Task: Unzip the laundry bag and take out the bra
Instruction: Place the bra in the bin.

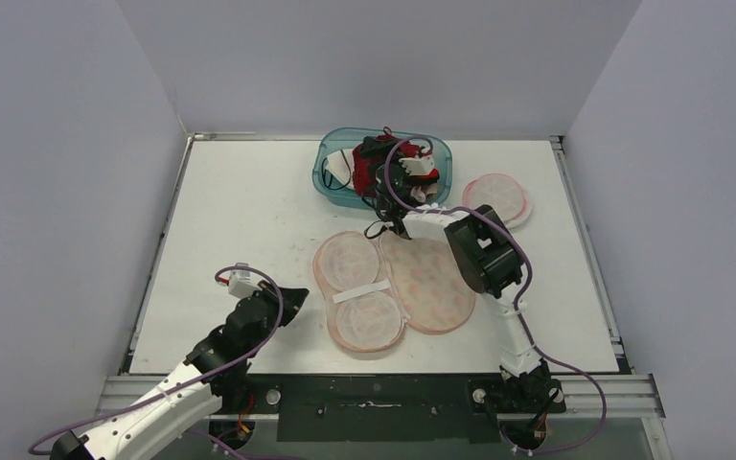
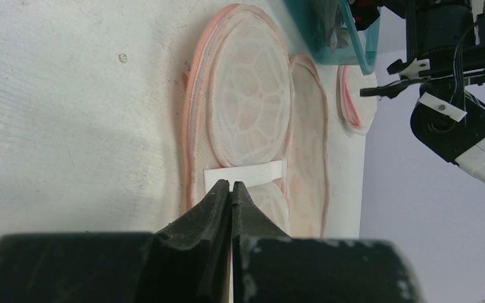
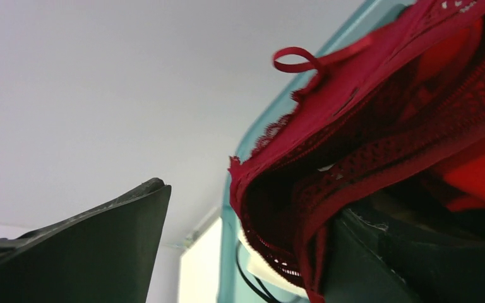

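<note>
Nearest the right wrist lens, two dark fingers (image 3: 101, 240) are seen spread wide, with nothing clamped between them. The red lace bra (image 3: 379, 113) is draped against one finger, whose tip is hidden by it. The bra rests in the teal bin (image 1: 331, 177). From above, the right gripper (image 1: 405, 175) is shown over that bin, the bra largely masked. The left gripper (image 2: 232, 186) is pressed shut and empty, near the white strap (image 2: 243, 173) of the laundry bag (image 1: 393, 287), which is spread flat mid-table.
</note>
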### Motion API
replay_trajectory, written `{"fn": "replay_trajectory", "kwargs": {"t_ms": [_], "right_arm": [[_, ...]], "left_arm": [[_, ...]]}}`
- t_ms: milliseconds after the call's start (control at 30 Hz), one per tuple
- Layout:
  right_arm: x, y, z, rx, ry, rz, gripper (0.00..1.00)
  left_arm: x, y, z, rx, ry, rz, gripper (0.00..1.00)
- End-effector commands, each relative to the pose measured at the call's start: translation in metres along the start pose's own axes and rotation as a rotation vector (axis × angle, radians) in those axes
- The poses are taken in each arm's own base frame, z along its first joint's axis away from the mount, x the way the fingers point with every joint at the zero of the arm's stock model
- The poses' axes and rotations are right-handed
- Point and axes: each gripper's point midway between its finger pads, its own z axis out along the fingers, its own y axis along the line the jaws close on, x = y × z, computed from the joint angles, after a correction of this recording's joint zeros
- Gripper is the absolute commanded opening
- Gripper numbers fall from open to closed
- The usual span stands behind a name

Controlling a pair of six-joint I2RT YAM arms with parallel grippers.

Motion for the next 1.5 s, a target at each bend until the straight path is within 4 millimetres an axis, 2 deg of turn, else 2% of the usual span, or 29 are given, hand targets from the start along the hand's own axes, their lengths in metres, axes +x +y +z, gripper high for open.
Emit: {"fn": "replay_trajectory", "kwargs": {"t_ms": [0, 133, 200, 400, 600, 667, 767, 800, 833, 933, 1000, 1300, 1467], "right_arm": [[-0.037, 0.055, -0.023, -0.063, -0.011, -0.062, 0.81], [-0.056, 0.054, -0.034, -0.044, -0.008, -0.159, 0.86], [-0.066, 0.054, -0.036, -0.044, 0.003, -0.189, 0.87], [-0.082, 0.063, -0.042, -0.056, 0.046, -0.4, 0.88], [-0.104, 0.048, -0.04, -0.04, 0.091, -0.49, 0.9], [-0.102, 0.049, -0.042, -0.065, 0.127, -0.521, 0.92], [-0.088, 0.054, -0.048, -0.123, 0.202, -0.536, 0.99], [-0.084, 0.056, -0.05, -0.142, 0.22, -0.527, 0.93], [-0.079, 0.058, -0.054, -0.164, 0.246, -0.508, 0.9], [-0.074, 0.057, -0.06, -0.166, 0.278, -0.459, 0.9], [-0.074, 0.051, -0.064, -0.12, 0.286, -0.462, 0.9], [-0.08, -0.01, -0.1, 0.15, 0.347, -0.571, 0.9], [-0.098, -0.019, -0.111, 0.192, 0.327, -0.627, 0.9]], "left_arm": [[-0.008, -0.015, 0.002, 0.051, -0.034, -0.032, 0.0], [-0.008, -0.014, 0.003, 0.048, -0.035, -0.034, 0.0], [-0.01, -0.02, 0.003, 0.072, -0.043, -0.046, 0.0], [-0.008, -0.021, 0.004, 0.073, -0.033, -0.044, 0.0], [-0.005, -0.019, 0.005, 0.068, -0.025, -0.041, 0.0], [-0.005, -0.018, 0.006, 0.066, -0.027, -0.039, 0.0], [-0.007, -0.021, 0.007, 0.069, -0.033, -0.033, 0.0], [-0.007, -0.023, 0.008, 0.069, -0.034, -0.029, 0.0], [-0.008, -0.025, 0.008, 0.069, -0.035, -0.024, 0.0], [-0.009, -0.029, 0.009, 0.071, -0.034, -0.016, 0.0], [-0.009, -0.029, 0.009, 0.072, -0.034, -0.015, 0.0], [-0.01, -0.034, 0.012, 0.076, -0.035, -0.006, 0.0], [-0.008, -0.038, 0.013, 0.083, -0.021, 0.0, 0.0]]}}
